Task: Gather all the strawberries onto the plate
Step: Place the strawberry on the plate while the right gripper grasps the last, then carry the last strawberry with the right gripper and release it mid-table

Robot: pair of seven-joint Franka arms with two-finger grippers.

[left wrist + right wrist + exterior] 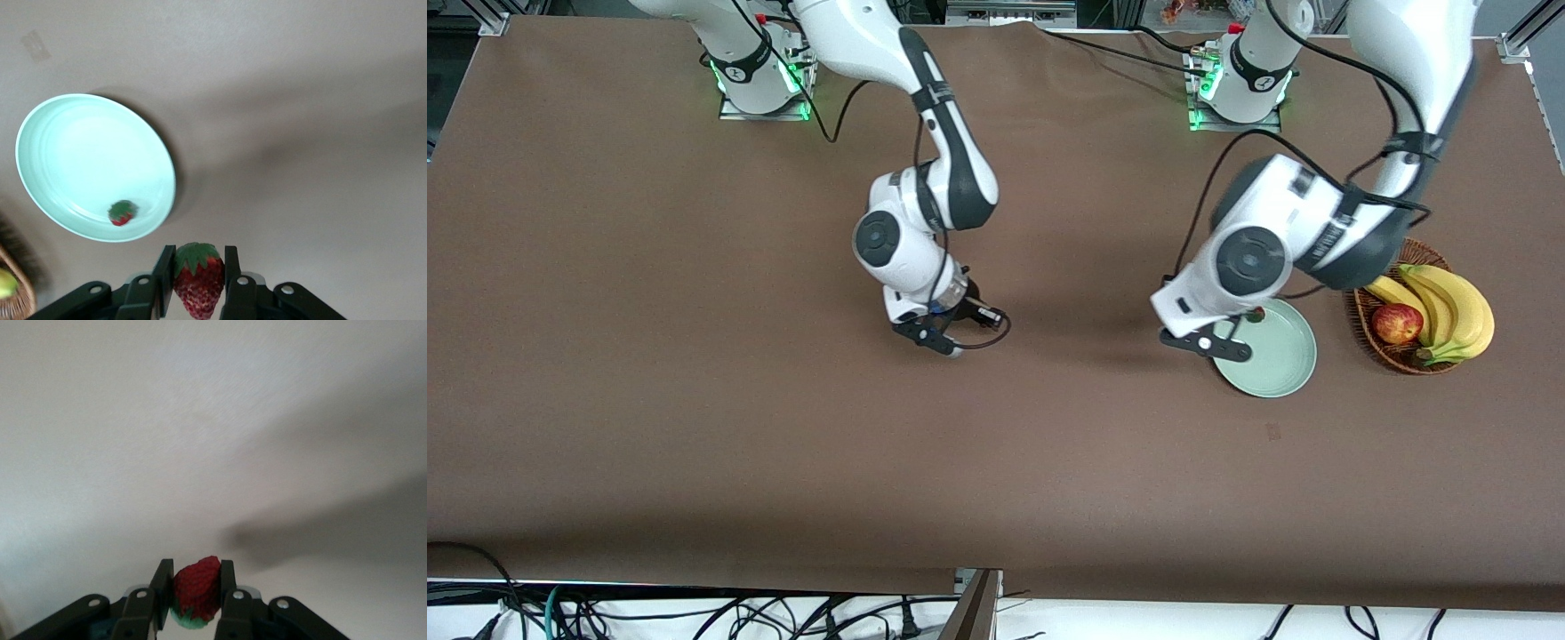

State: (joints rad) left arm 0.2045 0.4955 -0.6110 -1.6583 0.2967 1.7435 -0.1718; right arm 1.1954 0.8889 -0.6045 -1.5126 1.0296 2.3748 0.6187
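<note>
Nearest the front camera among the task's things lies the round, shallow, pale mint-green plate (1272, 356), flat on the brown cloth-covered tabletop (694, 400) toward the left arm's end. Inside the plate, close to its rim at the edge farther from the front camera, rests one tiny red strawberry with a dark green leafy cap (121, 213); in the front view it shows only as a small red spot (1257, 313) just under the left arm's wrist.

The left gripper (197, 280) hangs over the plate's rim on the side toward the right arm. It is closed narrowly on a second red strawberry with a green leafy cap (197, 280), which sits squarely between the two black fingers (163, 273), cap pointing away from the wrist. The berry in the plate lies apart from the held one, lower down on the plate's surface.

Just beside the plate, toward the left arm's end of the tabletop, stands a brown wicker basket (1383, 351) holding yellow bananas (1449, 311) and a red-yellow apple (1396, 323).

The right gripper (195, 600) is over bare tabletop near the middle, well apart from the plate. It is clamped on a third red strawberry (197, 587), pinched between its fingers (161, 590), with the green cap turned toward the wrist.
</note>
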